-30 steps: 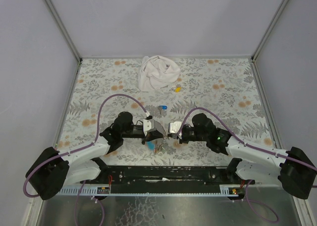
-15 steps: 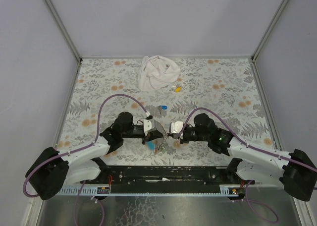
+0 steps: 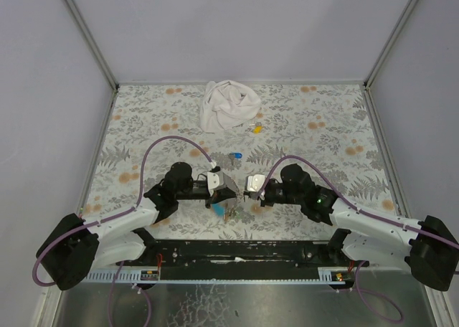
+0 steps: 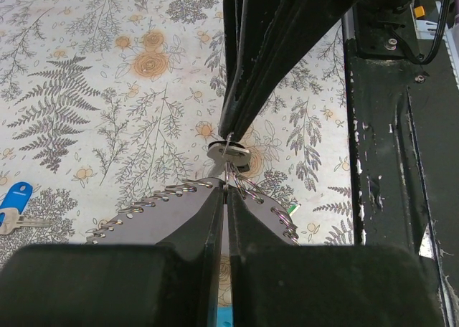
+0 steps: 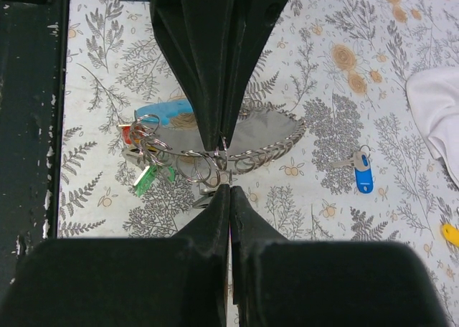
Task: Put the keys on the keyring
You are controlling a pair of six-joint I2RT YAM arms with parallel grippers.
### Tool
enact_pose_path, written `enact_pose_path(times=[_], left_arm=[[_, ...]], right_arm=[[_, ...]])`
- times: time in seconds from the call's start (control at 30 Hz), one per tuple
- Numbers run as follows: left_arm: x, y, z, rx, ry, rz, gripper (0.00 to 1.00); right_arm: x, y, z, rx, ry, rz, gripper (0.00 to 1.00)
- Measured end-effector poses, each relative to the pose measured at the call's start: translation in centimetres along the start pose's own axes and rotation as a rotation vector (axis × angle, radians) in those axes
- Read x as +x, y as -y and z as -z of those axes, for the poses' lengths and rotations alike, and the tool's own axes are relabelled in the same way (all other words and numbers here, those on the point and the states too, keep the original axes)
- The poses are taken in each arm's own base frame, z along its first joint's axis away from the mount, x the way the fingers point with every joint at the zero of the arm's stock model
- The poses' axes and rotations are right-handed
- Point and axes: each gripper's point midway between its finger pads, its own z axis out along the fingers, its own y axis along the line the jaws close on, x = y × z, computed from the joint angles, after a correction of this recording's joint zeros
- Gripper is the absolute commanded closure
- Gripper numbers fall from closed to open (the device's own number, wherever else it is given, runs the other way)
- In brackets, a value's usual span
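- Left fingers [image 4: 206, 226] are pressed together, nipping the thin wire ring of the keyring [image 5: 251, 133]. The right fingers [image 5: 212, 223] meet them tip to tip and are pinched on a metal key at that ring.
- The keyring is held well above the counter [image 3: 143, 126], near its front edge and centre. Its flat grey plate has a curved edge lined with small wire rings, and its long axis runs across the right wrist view.
- Light blue, red and green things lie on the counter below.
- Farther back, a blue-capped key [image 3: 234, 156] lies flat and apart, its blade pointing left.
- Beyond it are a small yellow piece [image 3: 257, 128] and a white cloth [image 3: 228, 105].
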Motion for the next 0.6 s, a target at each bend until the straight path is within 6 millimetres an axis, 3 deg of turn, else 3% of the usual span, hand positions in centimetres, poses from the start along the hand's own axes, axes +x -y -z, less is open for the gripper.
enact_pose_path(times=[0.6], left_arm=[[0.14,0.04,0.02,0.0,0.0,0.001,1.0]], right_arm=[[1.02,-0.63,-0.33,-0.03,-0.031,-0.017,1.0]])
